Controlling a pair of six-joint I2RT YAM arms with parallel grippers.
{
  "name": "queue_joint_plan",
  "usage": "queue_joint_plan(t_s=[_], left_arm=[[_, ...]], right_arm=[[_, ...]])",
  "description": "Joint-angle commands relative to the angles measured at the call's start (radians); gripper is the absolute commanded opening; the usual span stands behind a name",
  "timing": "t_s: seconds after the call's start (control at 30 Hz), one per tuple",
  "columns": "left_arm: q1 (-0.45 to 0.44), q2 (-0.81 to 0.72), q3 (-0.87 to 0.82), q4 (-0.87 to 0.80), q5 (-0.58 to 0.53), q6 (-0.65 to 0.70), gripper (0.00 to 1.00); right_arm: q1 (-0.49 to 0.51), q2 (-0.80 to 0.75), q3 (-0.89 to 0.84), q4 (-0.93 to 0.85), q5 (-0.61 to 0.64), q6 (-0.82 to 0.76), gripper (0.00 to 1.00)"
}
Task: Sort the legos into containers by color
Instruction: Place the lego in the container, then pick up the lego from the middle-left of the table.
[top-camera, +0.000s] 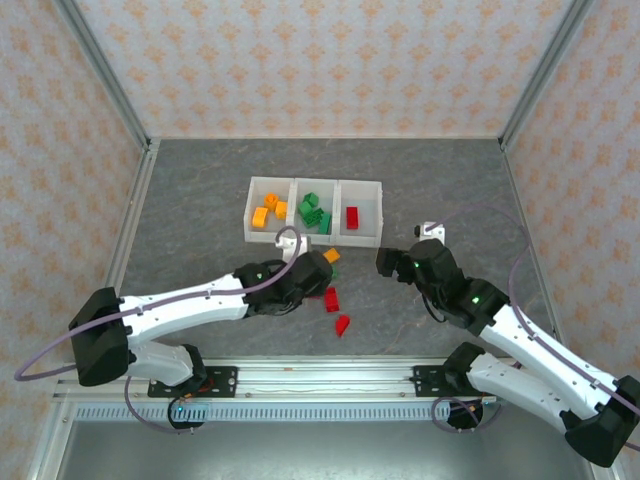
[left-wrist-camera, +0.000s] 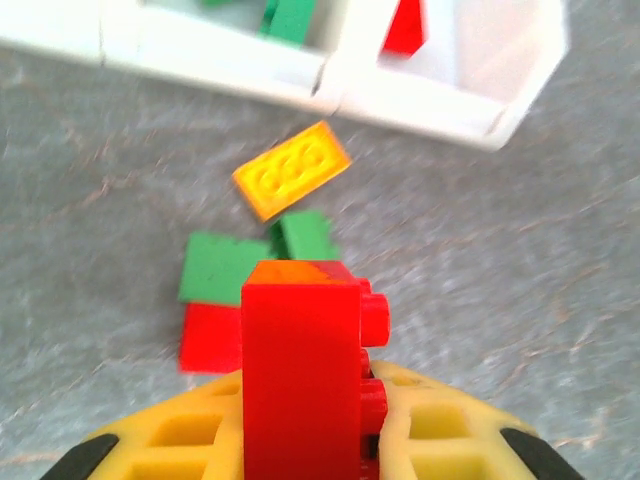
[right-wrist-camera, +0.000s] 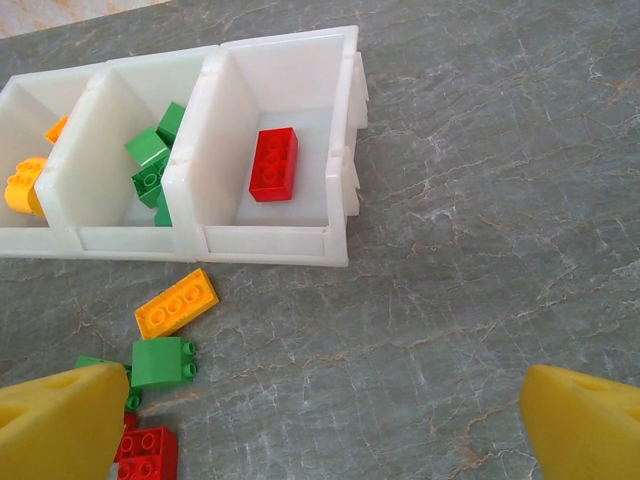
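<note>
The left gripper (left-wrist-camera: 310, 445) is clamped on an upright red brick (left-wrist-camera: 300, 370). The brick stands on end between the yellow fingers (left-wrist-camera: 450, 440), with its studs pointing to the side. In the top view this gripper (top-camera: 318, 272) hangs over the middle of the grey table (top-camera: 200, 200), just in front of the containers (top-camera: 365, 241). The right gripper (right-wrist-camera: 320, 430) is spread wide with nothing between its yellow fingertips (right-wrist-camera: 60, 420), and bare table lies under the gap. From above it (top-camera: 392, 262) sits off the right front corner of the containers, apart from them. The containers (right-wrist-camera: 260, 243) are three joined white bins in a row, set toward the far edge of the table and roughly midway between its left and right edges. The left bin holds orange-yellow bricks (top-camera: 267, 210), the middle bin holds green bricks (right-wrist-camera: 150, 160), and the right bin holds one red brick (right-wrist-camera: 273, 164) lying flat. Loose legos lie on the table between the bins and the near edge. An orange-yellow brick (right-wrist-camera: 177, 303) lies closest to the bins' front wall. A green brick (right-wrist-camera: 163, 362) is just nearer than that, and a flat red brick (right-wrist-camera: 148, 455) lies beyond the green toward the near edge. In the top view two more red pieces (top-camera: 342, 323) lie closer to the near edge.
</note>
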Motion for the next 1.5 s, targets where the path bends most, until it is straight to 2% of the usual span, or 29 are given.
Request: queue_joint_plan(t_s=[0.0, 0.33, 0.47, 0.67, 0.83, 1.0, 1.23, 1.37, 1.47], left_arm=[[0.039, 0.055, 0.114, -0.05, -0.062, 0.106, 0.16], [0.196, 0.509, 0.705, -0.146, 0.029, 0.383, 0.16], [0.219, 0.705, 0.923, -0.197, 0.059, 0.427, 0.16], [0.251, 0.897, 1.094, -0.204, 0.139, 0.431, 0.17], [0.279, 0.958, 1.102, -0.166, 0.183, 0.414, 0.24], [0.283, 0.95, 1.089, -0.154, 0.173, 0.414, 0.43], [0.283, 0.801, 0.929, -0.064, 0.18, 0.434, 0.63], [0.282, 0.698, 0.834, -0.062, 0.184, 0.451, 0.72], [0.273, 0.59, 0.706, -0.039, 0.165, 0.446, 0.8]], right_arm=[[-0.004, -0.02, -0.006, 0.002, 0.046, 0.012, 1.0], [-0.005, -0.078, -0.002, -0.009, 0.1, 0.029, 1.0], [-0.005, -0.106, -0.002, -0.011, 0.118, 0.037, 1.0], [-0.005, -0.127, -0.005, -0.01, 0.127, 0.04, 1.0], [-0.006, -0.126, -0.005, -0.005, 0.122, 0.037, 1.0], [-0.006, -0.126, -0.008, -0.004, 0.121, 0.037, 1.0], [-0.005, -0.123, -0.011, 0.001, 0.119, 0.037, 1.0], [-0.007, -0.117, -0.013, 0.002, 0.117, 0.036, 1.0], [-0.005, -0.112, -0.015, 0.004, 0.112, 0.034, 1.0]])
